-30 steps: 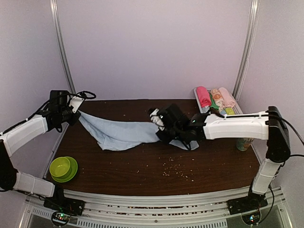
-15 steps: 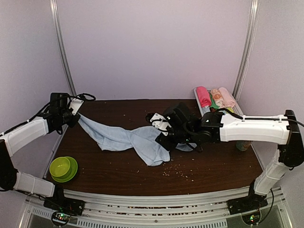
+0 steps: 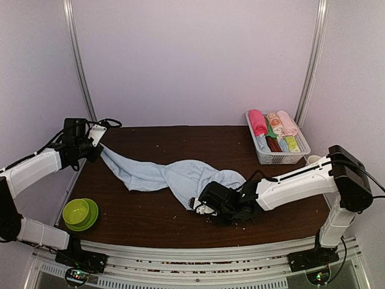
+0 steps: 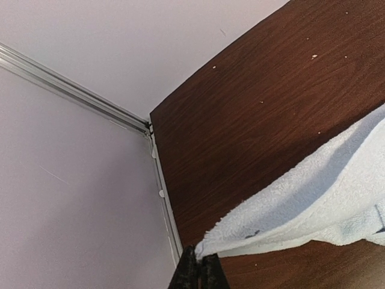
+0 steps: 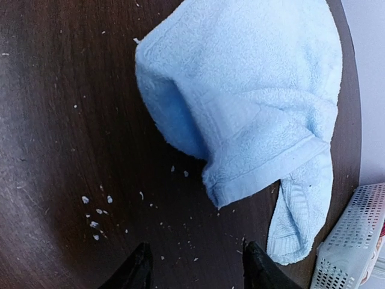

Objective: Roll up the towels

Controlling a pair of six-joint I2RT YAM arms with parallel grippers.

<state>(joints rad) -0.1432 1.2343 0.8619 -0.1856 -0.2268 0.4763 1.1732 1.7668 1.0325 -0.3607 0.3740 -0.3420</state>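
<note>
Dark brown wood made up the worktop (image 3: 150,226), dusted with pale crumbs (image 5: 96,211) toward the near middle. Closed in behind and at both sides by plain lilac walls (image 3: 192,60), with one metal rail (image 3: 80,60) running up the far-left corner and another (image 3: 313,60) up the far-right.

Noted a white slatted basket (image 3: 283,158) at the far-right corner, packed with small rolls in peach, green, yellow, brown and blue alongside a pink towel roll (image 3: 257,122). Noted a green bowl (image 3: 77,209) on a green plate (image 3: 91,220) at the near-left corner, well apart from the rest.

Found the light blue towel (image 3: 174,174) across the middle, drawn out in a long band from the far-left edge and bunched into loose folds near the centre. Saw its left end lifted off the wood, one corner clenched in the left jaws, tips pressed together on the cloth, at the end of the left arm (image 3: 33,168).

Saw the right arm (image 3: 295,183) reaching low over the near-right part, just in front of the bunched end. Found the right jaws released, tips apart with nothing between them, over bare wood and crumbs, near the folded cloth but clear of it in the wrist view.
</note>
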